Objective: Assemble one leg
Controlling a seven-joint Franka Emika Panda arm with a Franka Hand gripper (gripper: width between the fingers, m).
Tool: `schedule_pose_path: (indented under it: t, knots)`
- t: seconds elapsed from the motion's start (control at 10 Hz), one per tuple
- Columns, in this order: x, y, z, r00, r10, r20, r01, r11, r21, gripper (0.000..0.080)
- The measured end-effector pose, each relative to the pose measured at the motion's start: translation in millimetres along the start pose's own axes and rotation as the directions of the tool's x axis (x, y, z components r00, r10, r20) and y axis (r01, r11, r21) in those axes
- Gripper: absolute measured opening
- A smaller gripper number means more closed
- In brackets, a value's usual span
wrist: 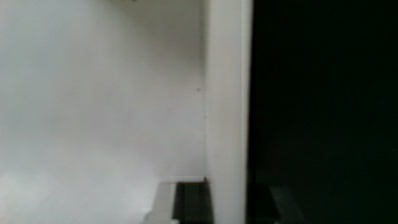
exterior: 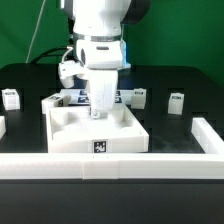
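No leg stands over the large white square tray-like piece (exterior: 70, 140). My gripper (exterior: 100, 97) comes straight down from above and is closing at the tray's far wall. In the wrist view a narrow white strip of the tray's wall runs between my dark fingers (wrist: 189, 205), my gripper (wrist: 228, 206) closing around it. The white tray surface (wrist: 89, 100) fills the rest, with dark table beside it.
Loose white legs lie on the black table at the exterior view's left (exterior: 11, 98), right (exterior: 177, 103) and behind the tray (exterior: 139, 97). The marker board (exterior: 68, 97) lies behind the tray. A white rail (exterior: 110, 166) borders the front and right.
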State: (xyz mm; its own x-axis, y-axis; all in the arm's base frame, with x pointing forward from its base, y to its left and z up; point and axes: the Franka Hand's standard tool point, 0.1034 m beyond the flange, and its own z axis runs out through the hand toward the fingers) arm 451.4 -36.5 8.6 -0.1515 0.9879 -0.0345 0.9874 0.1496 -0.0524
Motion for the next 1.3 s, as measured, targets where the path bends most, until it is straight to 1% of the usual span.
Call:
schedule_pose_path:
  t: [0.4,0.5,0.7,0.8,0.9,1.0,1.1,1.3]
  knots:
    - [0.1,1.3,-0.5,1.0,0.0,0.0,0.0,1.0,-0.006,0.006]
    - [6.1,2.9,-0.7,0.999,0.049,-0.004,-0.05,0.999,-0.012,0.006]
    - [41.2,11.5,-1.9,0.994,0.11,-0.017,-0.11,0.994,-0.021,0.0061]
    - [55.6,18.5,-2.6,0.992,0.128,-0.021,-0.128,0.991,-0.024,0.0061]
    - [68.9,28.7,-3.7,0.99,0.136,-0.023,-0.136,0.99,-0.029,0.0061]
    - [78.9,37.4,-4.6,0.991,0.133,-0.027,-0.134,0.99,-0.038,0.0061]
    - [86.2,44.1,-5.1,0.991,0.134,-0.025,-0.135,0.99,-0.037,0.0061]
    - [96.4,58.2,-5.9,0.991,0.131,-0.026,-0.132,0.99,-0.047,0.0061]
